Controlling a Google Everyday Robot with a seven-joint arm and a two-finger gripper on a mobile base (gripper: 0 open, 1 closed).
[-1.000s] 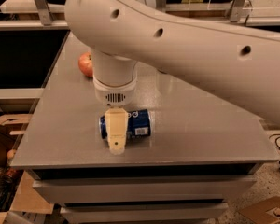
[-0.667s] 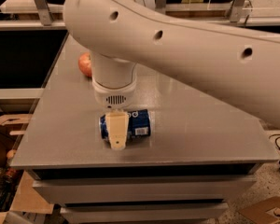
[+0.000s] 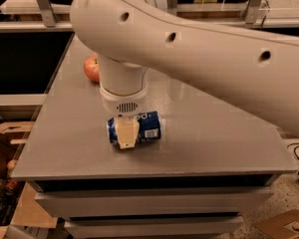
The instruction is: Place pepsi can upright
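Observation:
The pepsi can (image 3: 148,126) is blue with white lettering and a white barcode patch. It lies on its side near the front of the grey table (image 3: 214,148), its right end a little higher than its left. My gripper (image 3: 126,136) comes straight down from the big white arm and is closing across the can's left half. One cream finger (image 3: 125,133) shows in front of the can; the other is hidden behind it. The can's silver top is hidden.
A red apple (image 3: 91,68) sits on the table behind and left of the gripper, partly hidden by the wrist. The table's front edge is close below the can. Cardboard boxes lie on the floor at the left (image 3: 7,131) and bottom right (image 3: 284,225).
The gripper has come down slightly and partly closed; the can is still on the table. The apple has not moved.

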